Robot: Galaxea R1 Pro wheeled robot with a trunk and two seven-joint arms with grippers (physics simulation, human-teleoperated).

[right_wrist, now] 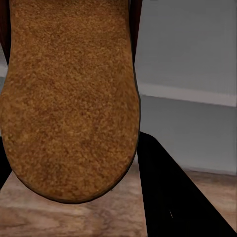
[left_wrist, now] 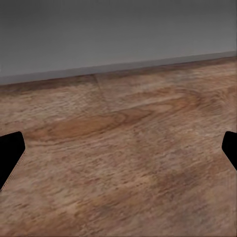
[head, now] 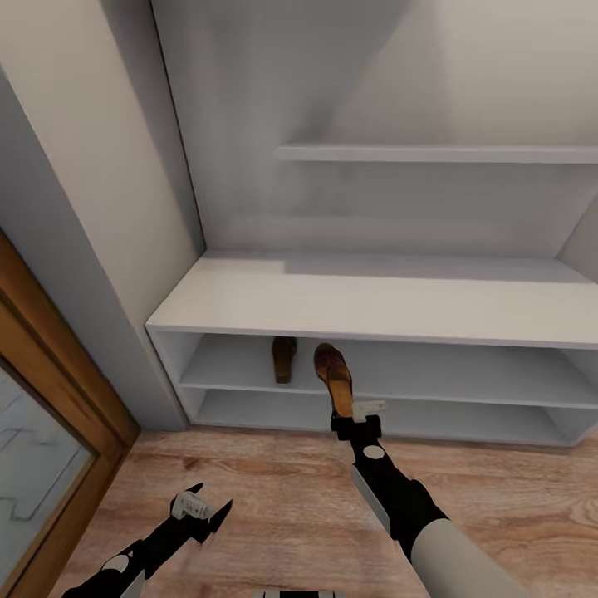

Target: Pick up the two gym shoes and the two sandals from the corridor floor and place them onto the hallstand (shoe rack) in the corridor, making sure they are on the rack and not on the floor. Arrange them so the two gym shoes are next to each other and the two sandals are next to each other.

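The white hallstand (head: 374, 303) stands straight ahead, with a flat top, two open shelf tiers and a floating shelf (head: 432, 154) on its back panel. One brown sandal (head: 283, 359) lies on the upper tier, left of centre. My right gripper (head: 355, 418) is shut on the heel of the second sandal (head: 334, 372), whose toe reaches into the same tier just right of the first. The held sandal's tan footbed (right_wrist: 69, 98) looms close in the right wrist view beside a black finger (right_wrist: 170, 197). My left gripper (head: 199, 508) hangs open over the wood floor (left_wrist: 123, 163). The gym shoes are out of view.
A wood-framed glass door (head: 50, 415) runs along the left, with a grey wall (head: 91, 208) between it and the hallstand. Plank flooring (head: 274, 490) stretches in front of the rack. A grey wall base (left_wrist: 118, 34) borders the floor in the left wrist view.
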